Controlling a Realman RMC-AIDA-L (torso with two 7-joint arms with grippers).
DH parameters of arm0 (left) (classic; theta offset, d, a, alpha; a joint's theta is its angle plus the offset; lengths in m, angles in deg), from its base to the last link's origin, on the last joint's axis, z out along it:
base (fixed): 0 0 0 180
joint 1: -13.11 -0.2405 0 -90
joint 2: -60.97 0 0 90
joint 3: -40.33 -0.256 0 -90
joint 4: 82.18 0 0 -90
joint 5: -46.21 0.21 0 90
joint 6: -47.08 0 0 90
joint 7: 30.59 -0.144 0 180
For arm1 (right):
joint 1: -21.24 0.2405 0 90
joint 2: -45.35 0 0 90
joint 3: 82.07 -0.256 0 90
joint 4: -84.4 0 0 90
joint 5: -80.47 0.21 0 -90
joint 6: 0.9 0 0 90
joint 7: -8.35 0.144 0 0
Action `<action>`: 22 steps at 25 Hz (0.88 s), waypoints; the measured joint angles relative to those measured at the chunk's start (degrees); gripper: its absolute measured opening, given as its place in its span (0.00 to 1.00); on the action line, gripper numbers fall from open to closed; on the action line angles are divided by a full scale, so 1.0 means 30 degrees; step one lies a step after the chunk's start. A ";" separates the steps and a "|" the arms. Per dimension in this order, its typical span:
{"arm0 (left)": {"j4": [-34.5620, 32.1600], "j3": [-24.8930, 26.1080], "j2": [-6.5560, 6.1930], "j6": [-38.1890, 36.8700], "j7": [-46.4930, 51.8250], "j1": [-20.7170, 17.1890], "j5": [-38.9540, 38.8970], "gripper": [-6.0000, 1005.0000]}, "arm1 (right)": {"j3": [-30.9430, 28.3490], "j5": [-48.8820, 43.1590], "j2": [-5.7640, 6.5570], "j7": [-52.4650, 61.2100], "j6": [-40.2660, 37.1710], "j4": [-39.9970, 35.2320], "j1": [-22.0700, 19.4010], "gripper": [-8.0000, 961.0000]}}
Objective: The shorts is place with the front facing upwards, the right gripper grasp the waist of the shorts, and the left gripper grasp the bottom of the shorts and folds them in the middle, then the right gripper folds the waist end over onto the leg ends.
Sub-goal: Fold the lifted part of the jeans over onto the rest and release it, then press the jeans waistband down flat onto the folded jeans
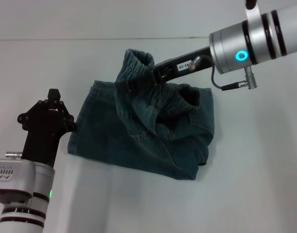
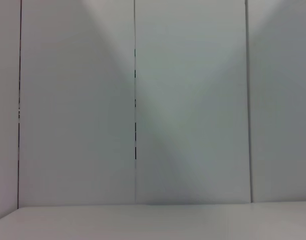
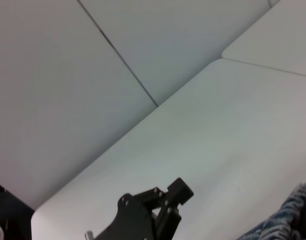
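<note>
Dark blue denim shorts (image 1: 138, 141) lie folded lengthwise on the white table (image 1: 255, 160). Their elastic waist (image 1: 138, 60) is lifted off the table and bunched above the rest of the cloth. My right gripper (image 1: 147, 77) reaches in from the upper right and is opening at this waist. The leg ends (image 1: 82, 138) rest flat at the left. My left gripper (image 1: 53, 94) stands just left of the leg ends, fingertips together, holding nothing. In the right wrist view a corner of the shorts (image 3: 293, 215) shows, with the left gripper (image 3: 175, 192) farther off.
The table's far edge meets a pale panelled wall (image 1: 90, 19). The left wrist view shows only wall panels (image 2: 193, 100) and a strip of the table (image 2: 142, 222).
</note>
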 joint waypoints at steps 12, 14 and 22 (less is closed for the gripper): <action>-0.0327 0.0196 0.0015 -0.0022 0.0041 -0.0097 -0.0129 0.01 | -0.0202 -0.0374 -0.0164 0.0966 -0.0193 -0.2805 -0.0898 0.65; -0.0327 0.0200 0.0020 -0.0165 0.0043 -0.0124 -0.0127 0.01 | -0.0493 -0.0223 -0.0119 0.0703 -0.0296 -0.3090 -0.1450 0.65; -0.0256 -0.0567 -0.0031 -0.1316 0.0075 -0.0025 0.0708 0.01 | -0.2910 0.1689 0.0079 -0.3350 -0.2115 -0.3854 -0.6277 0.64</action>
